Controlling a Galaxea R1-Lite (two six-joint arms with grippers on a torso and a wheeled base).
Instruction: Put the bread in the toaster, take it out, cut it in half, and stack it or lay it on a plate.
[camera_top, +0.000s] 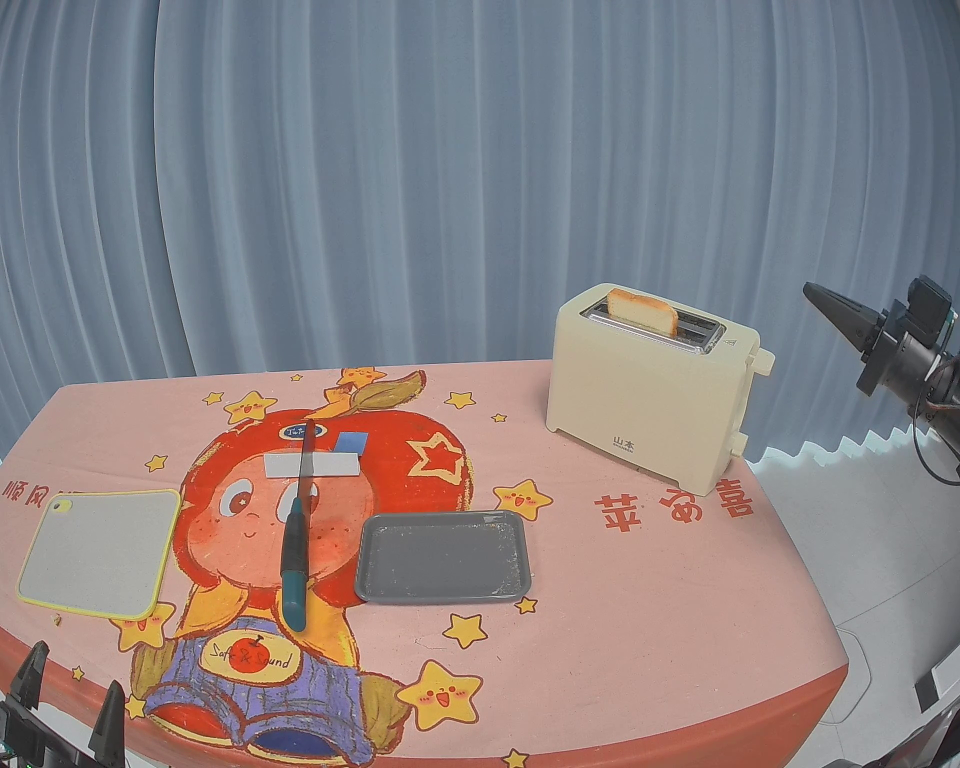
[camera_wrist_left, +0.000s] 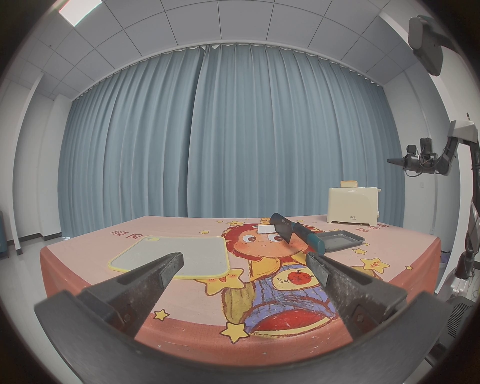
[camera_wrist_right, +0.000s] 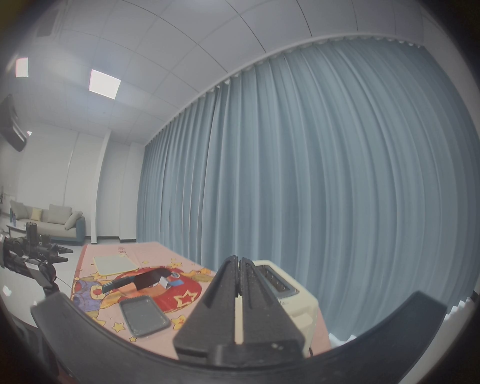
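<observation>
On desk (camera_top: 640, 600): toaster (camera_top: 650, 400) right rear, bread (camera_top: 642, 311) in its slot; plate (camera_top: 443, 556) centre, knife (camera_top: 296, 540) just left of it, cutting board (camera_top: 98, 550) far left.

The room is lit brightly and evenly by square white ceiling light panels (camera_wrist_right: 104, 83). Only soft, faint shadows are thrown on the pink printed tablecloth (camera_top: 640, 600). The blue-grey pleated curtain (camera_top: 450, 180) is bowed by lens distortion, and the wrist views' corners are darkened.
</observation>
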